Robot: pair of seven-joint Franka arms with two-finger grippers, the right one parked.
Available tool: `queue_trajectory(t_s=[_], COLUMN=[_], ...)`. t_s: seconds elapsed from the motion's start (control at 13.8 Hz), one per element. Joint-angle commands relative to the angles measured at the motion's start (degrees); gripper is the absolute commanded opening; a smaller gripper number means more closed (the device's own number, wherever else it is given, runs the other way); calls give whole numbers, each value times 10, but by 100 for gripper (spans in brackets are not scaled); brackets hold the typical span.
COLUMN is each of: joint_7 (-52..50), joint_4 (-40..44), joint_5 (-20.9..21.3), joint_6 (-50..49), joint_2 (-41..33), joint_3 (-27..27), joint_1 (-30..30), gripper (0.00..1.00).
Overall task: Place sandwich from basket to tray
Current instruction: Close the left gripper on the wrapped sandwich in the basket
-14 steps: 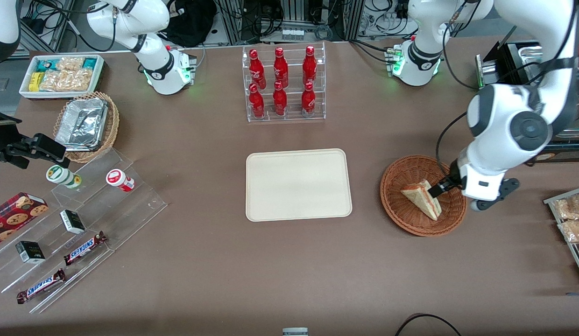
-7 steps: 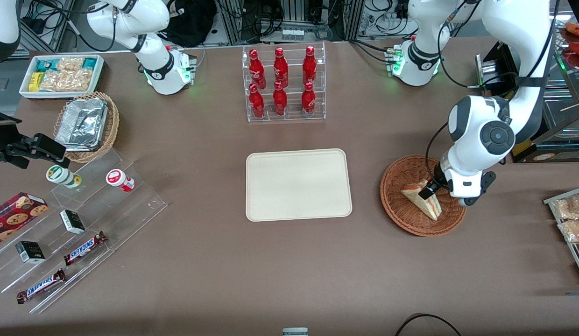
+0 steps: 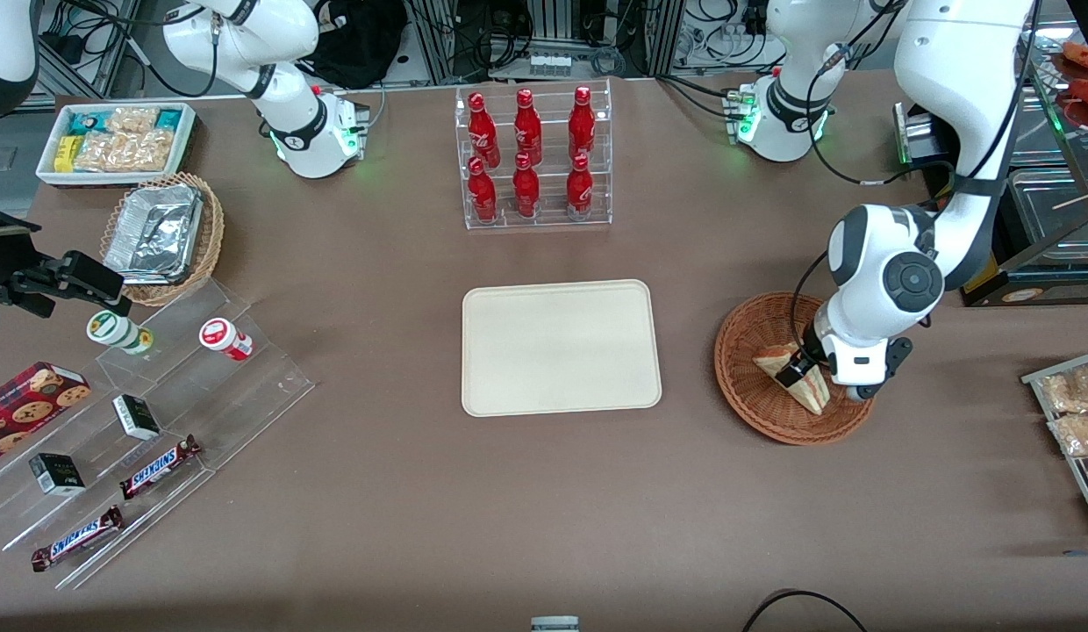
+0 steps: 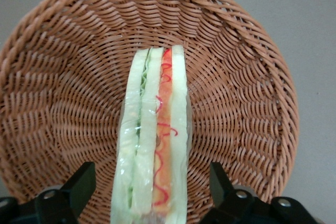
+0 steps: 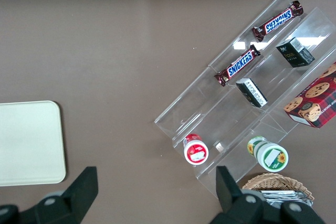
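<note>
Left gripper [image 3: 794,369] is coming down over the wicker basket [image 3: 755,412], jaws spread wide, one on each side of the sandwich [image 3: 803,386], clear gap both sides, nothing gripped yet. Sandwich stands on edge in the basket, toward the working arm's end of the counter [image 3: 509,509]; the beige tray [image 3: 561,347] sits bare mid-counter, well apart from it.

Why this pose: jaws line up across the bread faces, so closing should squeeze the flat sides rather than the filling edge (my read; soft bread, so a light pinch).

Views differ: the wrist camera shows the sandwich [image 4: 155,140] edge-on, with green and orange-red layers, clear wrap, and both fingers [image 4: 79,182] off the bread, basket [image 4: 252,103] weave all round. The front camera hides most of that under the wrist but gives the tray position and the travel path, open counter between basket and tray.
</note>
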Motion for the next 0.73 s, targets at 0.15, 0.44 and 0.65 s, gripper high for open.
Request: queue_trajectory(t_s=[0.15,0.44,0.65], joint_7=[-5,-2,-4], joint_4=[0,31,114], joint_5=[-4,-4,3], joint_6=[9,-48,-210], joint_2=[7,-19,-58], joint_3=[1,2,-1], joint_1=[-2,-1,-21], gripper=[15,12,12])
